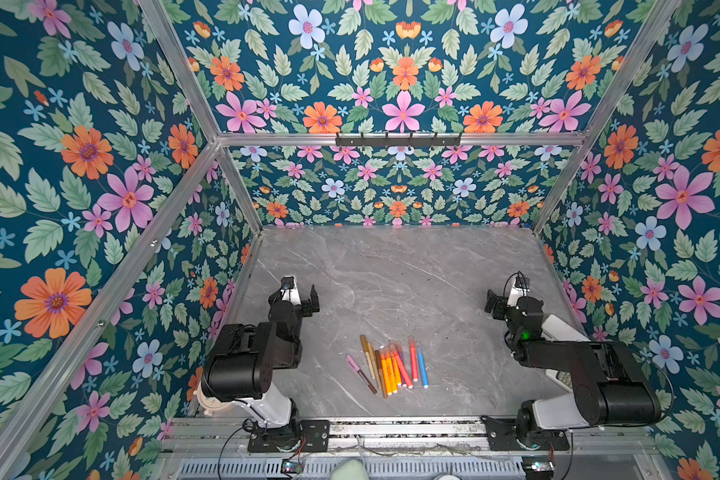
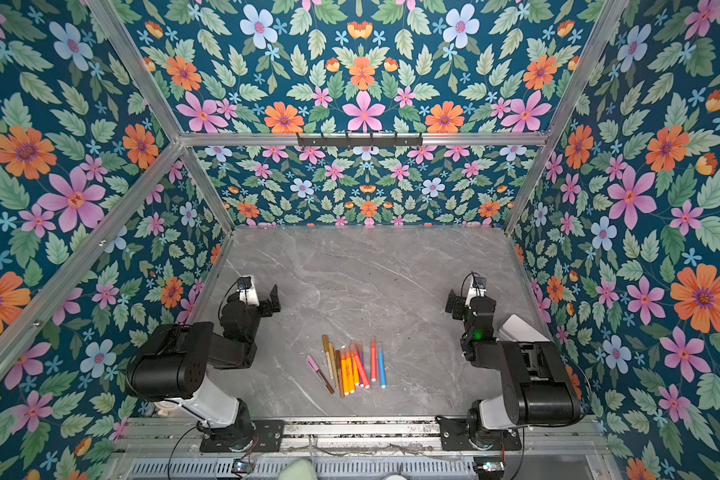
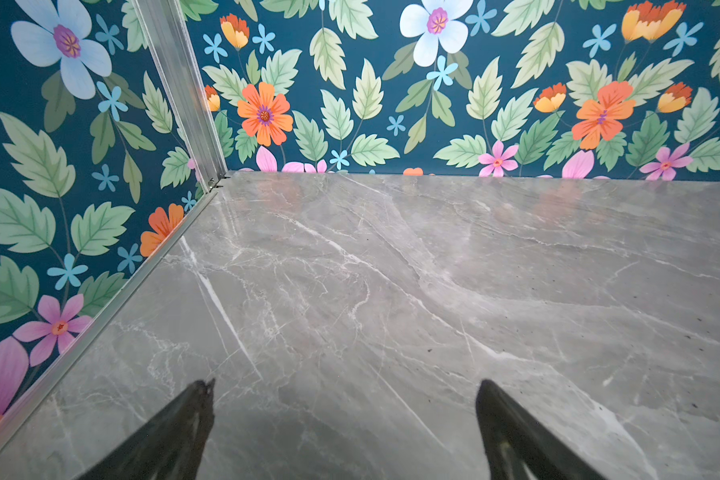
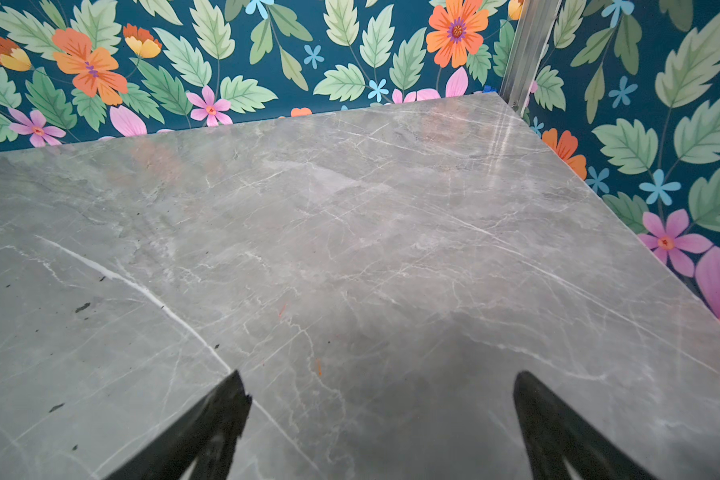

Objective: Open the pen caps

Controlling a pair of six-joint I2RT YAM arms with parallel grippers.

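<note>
Several capped pens (image 1: 387, 365) (image 2: 350, 365) lie side by side on the grey marble table (image 1: 391, 282), near its front middle. A pink cap (image 1: 353, 361) sits on the leftmost pen, a gold cap (image 1: 363, 343) beside it, then orange, red (image 1: 411, 345) and blue ones. My left gripper (image 1: 300, 291) (image 2: 260, 291) hovers open, to the left of and beyond the pens. My right gripper (image 1: 506, 291) (image 2: 464, 291) is open, to the right of and beyond them. In the wrist views each gripper (image 3: 346, 384) (image 4: 380, 376) has only bare table between its fingers, and no pen shows.
Flower-patterned walls with aluminium frame posts close in the table on three sides. A white device (image 1: 558, 328) lies behind the right arm by the right wall. A round beige object (image 1: 213, 405) sits at the left arm's base. A black hook rail (image 1: 398, 139) hangs on the back frame.
</note>
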